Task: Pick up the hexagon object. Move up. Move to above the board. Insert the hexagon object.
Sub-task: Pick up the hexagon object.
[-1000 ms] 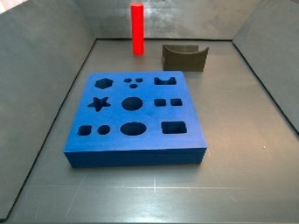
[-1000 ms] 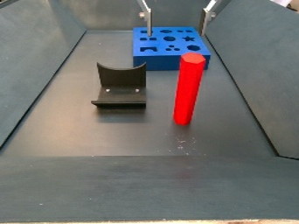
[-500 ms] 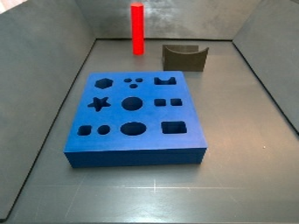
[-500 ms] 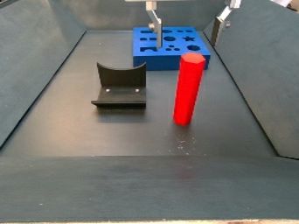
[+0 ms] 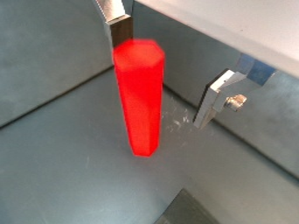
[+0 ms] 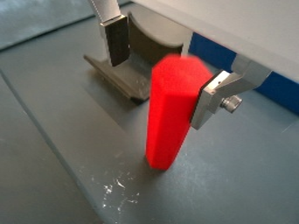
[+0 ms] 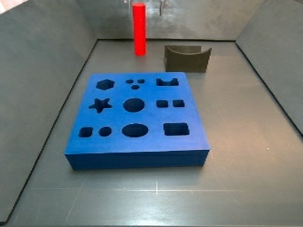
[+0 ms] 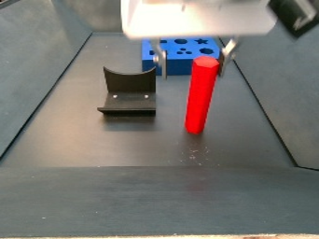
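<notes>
Lighting even and diffuse in all four views; no hard shadows.

Floor (image 5: 70,149) matte grey with a soft sheen. Small specular flecks on it at the foot of the hexagon object (image 5: 138,96), between the fingers of the gripper (image 5: 173,66); same flecks in a wrist view (image 6: 117,188).

Wrist views soft overall. Peg top edge blurred; silver fingers (image 6: 218,98) moderately sharp, bright highlight on the screw.

In a side view the gripper (image 8: 193,58) body is overexposed, white and smeared. The board (image 8: 187,47) behind it reads saturated blue.

In a side view (image 7: 140,11) the gripper is faint at the frame edge; the board (image 7: 136,120) is crisp, its front face darker.
</notes>
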{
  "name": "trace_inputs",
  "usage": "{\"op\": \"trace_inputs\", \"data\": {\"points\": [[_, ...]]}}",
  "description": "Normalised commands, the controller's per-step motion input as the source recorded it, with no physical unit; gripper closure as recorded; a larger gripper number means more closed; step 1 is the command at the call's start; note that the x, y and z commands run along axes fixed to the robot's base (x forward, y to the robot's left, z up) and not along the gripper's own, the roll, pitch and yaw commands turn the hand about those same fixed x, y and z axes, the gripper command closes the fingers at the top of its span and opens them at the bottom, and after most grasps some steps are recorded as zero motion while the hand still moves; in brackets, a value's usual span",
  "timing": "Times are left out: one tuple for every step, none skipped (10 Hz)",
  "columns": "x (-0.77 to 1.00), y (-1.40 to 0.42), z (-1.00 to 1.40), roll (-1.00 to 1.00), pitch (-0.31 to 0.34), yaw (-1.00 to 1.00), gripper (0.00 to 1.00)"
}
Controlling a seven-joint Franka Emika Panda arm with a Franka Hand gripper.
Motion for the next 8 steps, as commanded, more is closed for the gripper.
{"op": "trace_inputs", "data": {"points": [[-0.49, 0.00, -0.94, 0.03, -0.149, -0.09, 0.00], [-0.04, 0.00, -0.33, -0.09, -0.141, 0.00, 0.00], [-0.02, 0.03, 0.00, 0.00, 0.000, 0.00, 0.00], [-0.24, 0.00, 0.00, 0.00, -0.093, -0.05, 0.00], [-0.14, 0.00, 0.00, 0.00, -0.066, 0.00, 0.00], [-0.32, 0.00, 0.00, -0.02, -0.124, -0.04, 0.00], [0.00, 0.00, 0.00, 0.00, 0.000, 0.00, 1.00], [0.00, -0.05, 0.00, 0.11, 0.044, 0.00, 1.00]]}}
